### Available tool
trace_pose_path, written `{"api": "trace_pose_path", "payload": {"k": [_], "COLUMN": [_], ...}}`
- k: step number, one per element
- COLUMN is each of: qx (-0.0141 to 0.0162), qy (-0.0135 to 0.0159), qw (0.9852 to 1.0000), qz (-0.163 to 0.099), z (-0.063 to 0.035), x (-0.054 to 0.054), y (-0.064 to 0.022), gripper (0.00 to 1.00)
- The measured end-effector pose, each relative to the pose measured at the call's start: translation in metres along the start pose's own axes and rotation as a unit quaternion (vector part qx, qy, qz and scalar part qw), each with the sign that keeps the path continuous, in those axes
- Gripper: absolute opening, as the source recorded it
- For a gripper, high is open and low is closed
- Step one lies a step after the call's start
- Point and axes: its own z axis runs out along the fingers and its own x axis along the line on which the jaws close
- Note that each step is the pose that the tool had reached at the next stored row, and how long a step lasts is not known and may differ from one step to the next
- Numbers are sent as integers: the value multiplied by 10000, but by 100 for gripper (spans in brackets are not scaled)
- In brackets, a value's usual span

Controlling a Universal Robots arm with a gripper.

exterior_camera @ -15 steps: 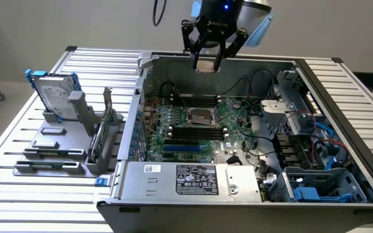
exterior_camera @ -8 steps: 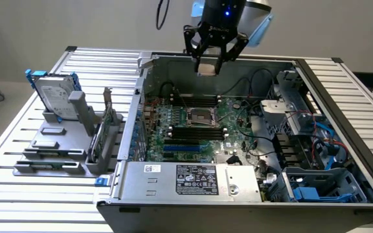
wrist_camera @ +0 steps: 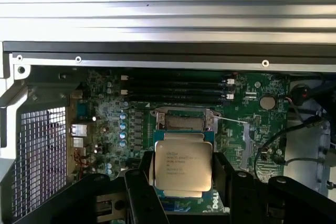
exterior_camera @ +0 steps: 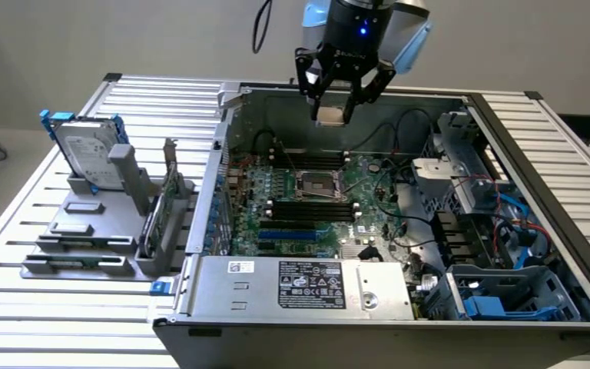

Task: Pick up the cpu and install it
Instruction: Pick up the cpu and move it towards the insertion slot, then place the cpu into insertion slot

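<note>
At the exterior view's left, a hard drive (exterior_camera: 82,150) is standing in a grey rack (exterior_camera: 80,254), well apart from the work; toward the middle, the gripper (exterior_camera: 334,115) is hanging over the open case (exterior_camera: 216,184), its fingers (wrist_camera: 224,174) pinching the cpu (wrist_camera: 182,165) by two opposite edges, above the socket (wrist_camera: 181,121) of the green board (exterior_camera: 300,211); the chip is looking light, thin and stiff (smooth lid, likely slippery; underside likely fragile), so the edges are seeming the right hold
</note>
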Motion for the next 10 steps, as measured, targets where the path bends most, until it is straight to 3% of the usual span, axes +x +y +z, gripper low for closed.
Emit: {"api": "trace_pose_path", "payload": {"k": [10], "qx": [0], "qy": [8], "qw": [10000], "qz": [0], "z": [3], "x": [0], "y": [0], "gripper": [55]}}
